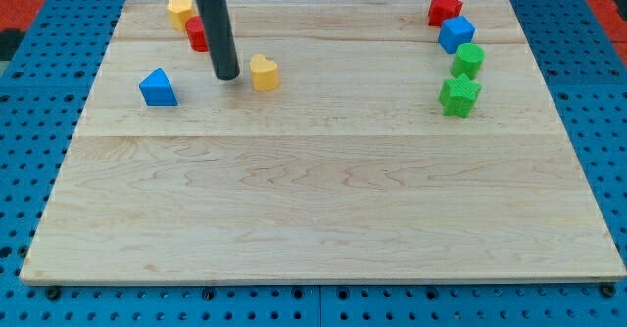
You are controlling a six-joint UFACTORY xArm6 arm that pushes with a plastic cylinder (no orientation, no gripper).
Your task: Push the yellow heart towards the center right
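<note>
The yellow heart (264,72) lies on the wooden board (323,190) in the upper left part of the view. My tip (226,75) rests on the board just left of the yellow heart, with a small gap between them. The dark rod rises from the tip toward the view's top and hides part of a red block (197,35) behind it.
A blue triangle block (158,88) lies left of my tip. A yellow block (179,12) sits at the top left. At the right side stand a red star (444,10), a blue block (456,34), a green block (468,61) and a green star (458,96).
</note>
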